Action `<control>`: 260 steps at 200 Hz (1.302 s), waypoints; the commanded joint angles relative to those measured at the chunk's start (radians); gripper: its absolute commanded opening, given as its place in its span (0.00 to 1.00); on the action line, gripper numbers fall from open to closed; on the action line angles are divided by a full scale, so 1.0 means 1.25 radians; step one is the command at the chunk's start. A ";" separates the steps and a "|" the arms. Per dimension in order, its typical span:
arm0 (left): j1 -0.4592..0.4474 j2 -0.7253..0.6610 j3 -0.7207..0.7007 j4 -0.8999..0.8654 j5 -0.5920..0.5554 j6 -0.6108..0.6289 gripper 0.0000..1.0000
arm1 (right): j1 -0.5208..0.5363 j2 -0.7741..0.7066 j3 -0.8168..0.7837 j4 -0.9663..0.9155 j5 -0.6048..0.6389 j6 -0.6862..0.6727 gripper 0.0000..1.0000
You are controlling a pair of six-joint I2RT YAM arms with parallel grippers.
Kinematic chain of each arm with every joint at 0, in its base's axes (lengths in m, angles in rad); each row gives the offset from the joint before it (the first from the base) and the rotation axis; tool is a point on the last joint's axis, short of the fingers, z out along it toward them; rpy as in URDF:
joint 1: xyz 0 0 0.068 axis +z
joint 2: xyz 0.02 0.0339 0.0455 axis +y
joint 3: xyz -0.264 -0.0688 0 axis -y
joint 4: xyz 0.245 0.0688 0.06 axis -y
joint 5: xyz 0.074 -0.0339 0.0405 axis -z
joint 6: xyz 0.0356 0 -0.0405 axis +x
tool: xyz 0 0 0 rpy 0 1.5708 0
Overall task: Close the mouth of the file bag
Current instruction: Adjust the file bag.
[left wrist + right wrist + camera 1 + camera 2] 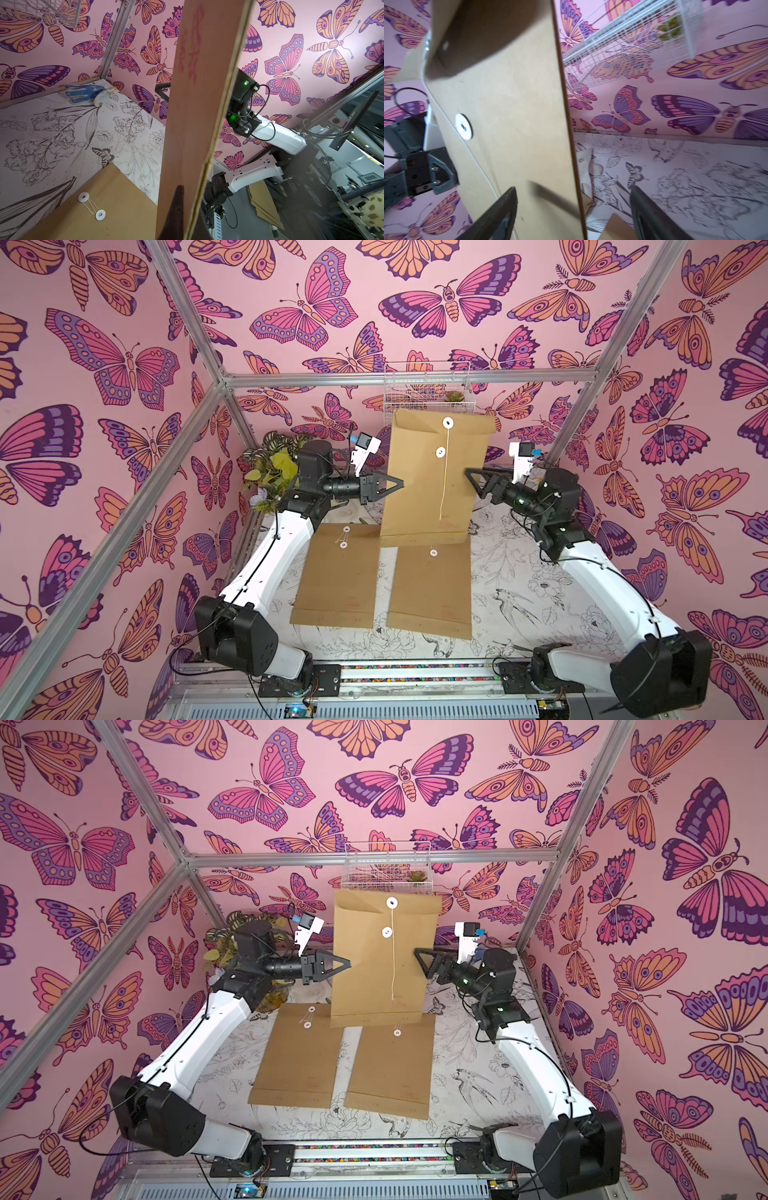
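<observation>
The file bag (432, 489) stands upright in the air above the counter (519, 601), its flap uppermost, just in front of a wire basket (428, 381). The left pincer (399, 484) is clamped tight on the bag's left edge. The right pincer (573, 188) is spread wide, one finger on each side of the bag's right edge, gripping nothing. The string (444, 489) hangs loose from the flap's white disc (448, 422), past the lower disc (439, 452). The flap seems to stand slightly off the bag. Two more bags (336, 576) (432, 593) lie flat below.
</observation>
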 commanded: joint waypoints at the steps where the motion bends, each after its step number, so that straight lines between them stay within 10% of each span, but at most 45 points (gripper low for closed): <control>1: 0.000 0.004 -0.013 0.028 0.058 0.011 0.00 | -0.001 0.024 0.030 0.110 -0.173 0.054 0.77; 49: 0.004 0.029 -0.008 0.029 0.067 0.023 0.00 | -0.002 0.051 0.017 0.247 -0.264 0.156 0.17; 65: 0.009 0.032 0.001 0.029 0.067 0.032 0.18 | -0.002 0.053 0.006 0.288 -0.287 0.190 0.00; 85: 0.019 0.041 0.031 0.029 0.063 0.041 0.42 | -0.002 0.047 -0.001 0.290 -0.304 0.204 0.00; 115: 0.017 0.102 0.110 0.051 0.080 0.021 0.47 | -0.002 0.050 -0.008 0.305 -0.316 0.235 0.00; 148: -0.012 0.161 0.144 0.075 0.095 0.009 0.41 | -0.002 0.073 0.008 0.318 -0.311 0.266 0.00; 202: -0.002 0.201 0.115 0.304 0.098 -0.181 0.00 | -0.007 0.083 0.033 0.196 -0.265 0.215 0.00; 260: 0.033 0.196 0.063 0.404 0.019 -0.295 0.00 | -0.039 0.014 -0.020 0.018 -0.045 0.174 0.51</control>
